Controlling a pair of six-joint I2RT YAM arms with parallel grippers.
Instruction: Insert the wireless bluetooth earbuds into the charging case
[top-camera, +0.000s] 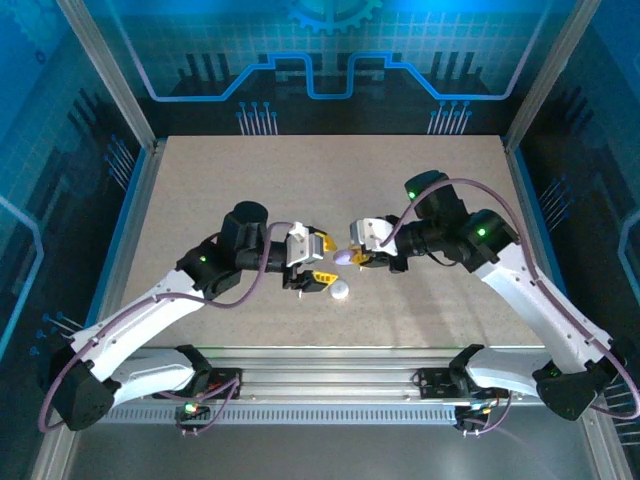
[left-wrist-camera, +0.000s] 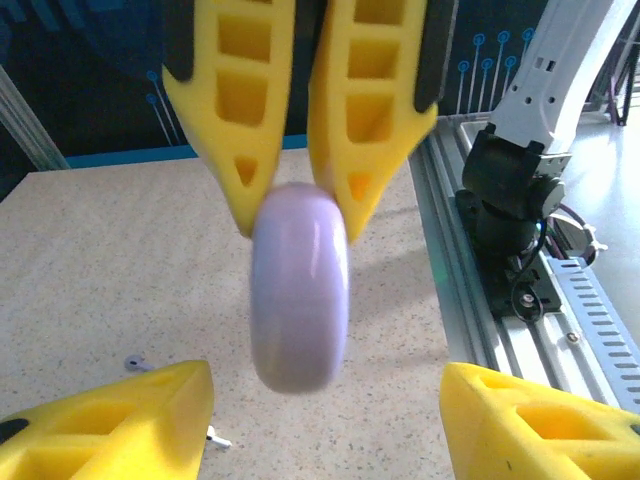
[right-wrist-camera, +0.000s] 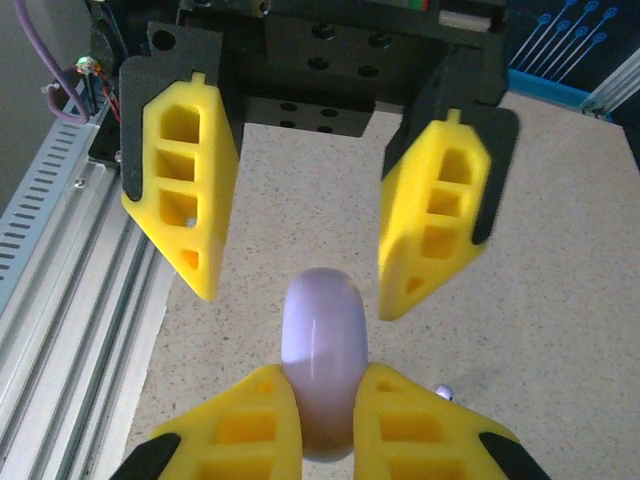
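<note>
My right gripper (right-wrist-camera: 324, 385) pinches the purple charging case (left-wrist-camera: 298, 300) edge-on above the worktop (top-camera: 300, 180) middle, my left gripper (left-wrist-camera: 325, 378) open astride it, an earbud (right-wrist-camera: 443, 392) lying below; risk: rounded shell squirts out if left closes off-centre.

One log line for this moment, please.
right gripper: shut on purple case, above table | left gripper: open, facing the case | white puck: on table

2 white-and-black arms (top-camera: 150, 310), purple cables (top-camera: 460, 181), green lights (top-camera: 203, 262), yellow hollow-ribbed claw fingers (right-wrist-camera: 222, 190)
</note>
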